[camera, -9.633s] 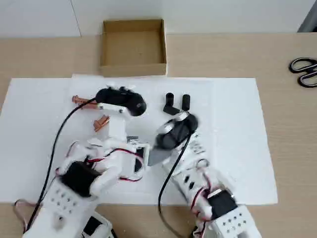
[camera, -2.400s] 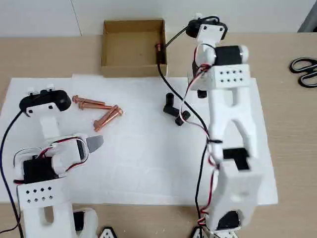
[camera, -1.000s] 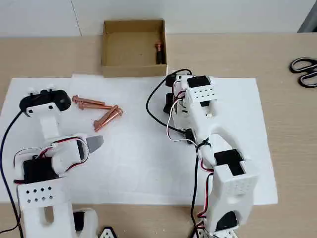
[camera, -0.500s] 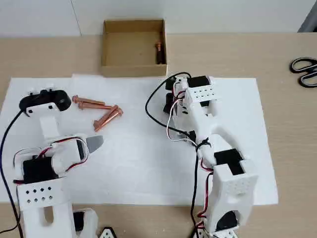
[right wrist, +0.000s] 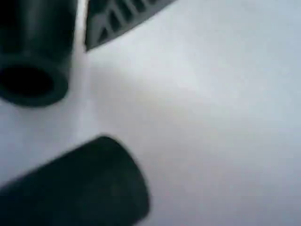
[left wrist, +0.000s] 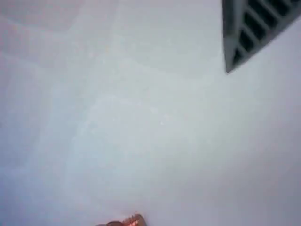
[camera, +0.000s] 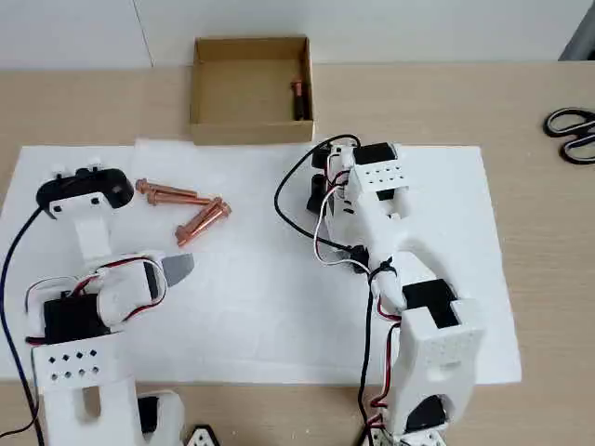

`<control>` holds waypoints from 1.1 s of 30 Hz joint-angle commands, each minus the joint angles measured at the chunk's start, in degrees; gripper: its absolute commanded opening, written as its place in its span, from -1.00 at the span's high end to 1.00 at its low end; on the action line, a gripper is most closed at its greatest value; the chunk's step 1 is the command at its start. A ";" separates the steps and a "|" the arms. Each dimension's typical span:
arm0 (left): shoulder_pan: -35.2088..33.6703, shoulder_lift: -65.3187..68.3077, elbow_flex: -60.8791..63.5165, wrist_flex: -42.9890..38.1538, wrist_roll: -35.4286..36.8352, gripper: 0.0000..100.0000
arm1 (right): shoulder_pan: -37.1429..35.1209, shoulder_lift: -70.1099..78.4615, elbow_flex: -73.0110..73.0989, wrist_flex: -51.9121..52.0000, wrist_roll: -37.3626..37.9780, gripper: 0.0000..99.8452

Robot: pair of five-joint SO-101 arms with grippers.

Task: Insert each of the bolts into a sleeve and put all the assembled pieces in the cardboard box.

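the right jaws hang low over the sleeves (camera: 317, 191), but whether they are apart or together i cannot tell: the right wrist view catches just one grey ribbed jaw, close beside an upright sleeve (right wrist: 33, 70) with its bore facing the camera, and a second sleeve (right wrist: 80, 188) lying on its side near it. the left jaws are no plainer; one grey jaw crosses a corner of the left wrist view above the white sheet (camera: 260, 307), with a copper bolt tip (left wrist: 127, 221) at the frame's edge, so their state is also unclear.

from above, the right arm (camera: 381, 214) stretches forward across the sheet, its head right over the black sleeves, most of which it hides. that fits a pick: a sleeve has to be in hand before a bolt can go into it. the left arm (camera: 93, 307) sits folded back at its own side, its tip near the loose bolts (camera: 186, 209), which lie in two pairs on the sheet, well apart from the sleeves. parked there, it leaves the middle open for the other arm and is close to the bolts it would likely fetch.

one assembled piece (camera: 298, 98) lies in the box (camera: 251, 132), against the wall nearest the right arm. with four bolts loose, the task looks early on. the box stands on the table (camera: 112, 102) just past the sheet's far edge; scissors (camera: 569, 133) lie far off to the side.
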 commanded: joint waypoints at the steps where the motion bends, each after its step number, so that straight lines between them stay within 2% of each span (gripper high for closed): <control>1: -0.18 -0.79 -0.22 -0.70 -0.35 0.34 | -0.13 0.66 -0.35 -0.48 0.70 0.78; 8: -0.18 -0.79 -0.22 -0.70 -0.35 0.34 | -0.22 7.25 -0.62 -1.71 0.70 0.78; 15: -0.18 -0.79 -0.22 -0.70 -0.35 0.34 | -0.22 7.69 -0.70 -2.42 0.79 0.79; 17: -0.18 -0.79 -0.22 -0.70 -0.35 0.34 | -0.13 7.69 -0.70 -2.42 0.79 0.85; 19: -0.18 -0.79 -0.22 -0.70 -0.35 0.34 | -0.13 7.69 -0.79 -2.42 0.79 1.00; 24: -0.18 -0.44 -0.31 -0.79 -0.18 0.34 | -0.13 7.69 -4.13 1.71 0.88 0.99; 30: -0.09 -0.18 -1.89 -0.44 -0.70 0.34 | -0.13 7.69 -12.13 8.13 7.21 0.99; 33: -0.09 -0.09 -6.02 1.76 -3.34 0.34 | -0.13 6.11 -13.36 8.40 8.62 0.99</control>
